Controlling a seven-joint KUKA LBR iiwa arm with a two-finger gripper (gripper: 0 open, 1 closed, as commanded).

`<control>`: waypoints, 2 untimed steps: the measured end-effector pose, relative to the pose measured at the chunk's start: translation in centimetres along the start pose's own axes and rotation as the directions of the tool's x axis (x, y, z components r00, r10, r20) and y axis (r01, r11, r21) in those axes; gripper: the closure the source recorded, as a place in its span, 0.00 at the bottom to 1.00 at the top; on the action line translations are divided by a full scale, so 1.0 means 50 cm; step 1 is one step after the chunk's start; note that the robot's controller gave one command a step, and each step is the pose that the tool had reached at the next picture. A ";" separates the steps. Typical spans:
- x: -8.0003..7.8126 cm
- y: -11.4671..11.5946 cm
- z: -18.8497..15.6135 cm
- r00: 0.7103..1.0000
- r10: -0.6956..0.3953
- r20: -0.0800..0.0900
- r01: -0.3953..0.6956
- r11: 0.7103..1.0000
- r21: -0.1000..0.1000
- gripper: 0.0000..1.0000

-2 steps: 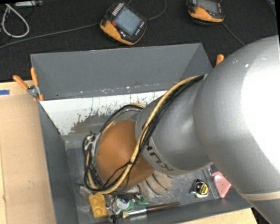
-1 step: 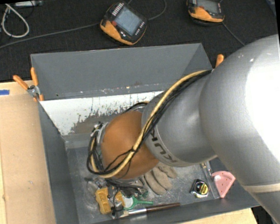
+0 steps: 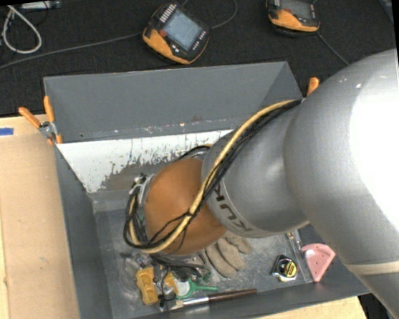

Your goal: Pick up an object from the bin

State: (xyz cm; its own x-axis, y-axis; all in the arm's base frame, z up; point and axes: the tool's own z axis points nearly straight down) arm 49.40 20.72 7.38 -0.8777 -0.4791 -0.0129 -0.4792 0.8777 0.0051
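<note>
The arm [image 3: 317, 177] reached in from the right. Its orange cover [image 3: 173, 209], looped with black and yellow cables [image 3: 137, 228], hung low over the front-left part of the grey bin [image 3: 171, 108]. Below the cover's lower edge the dark metal of the gripper [image 3: 176, 272] showed, down among a small heap of things near the front-left corner of the bin floor. Whether it was clenched or released could not be told, since the cover hid most of it.

Nearest to it lay a yellow blocky piece [image 3: 148, 284], just to its left, and a green piece [image 3: 201, 287], just to its right. The gripper seemed to touch this heap, though the spot was too crowded to be sure. A paintbrush [image 3: 213, 298] with a brown handle lay along the front wall, just in front of the heap. A tan ridged thing [image 3: 227, 256] lay partly under the arm, to the right of the gripper. Farther right, well apart from the gripper, a small yellow-and-black tape measure [image 3: 286, 268] lay beside a pink wedge [image 3: 319, 260].
</note>
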 end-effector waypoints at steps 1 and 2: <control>0.002 0.000 -0.022 1.000 0.001 -0.004 -0.001 1.000 0.000 1.00; 0.008 0.002 -0.076 1.000 0.002 -0.016 -0.002 1.000 -0.001 1.00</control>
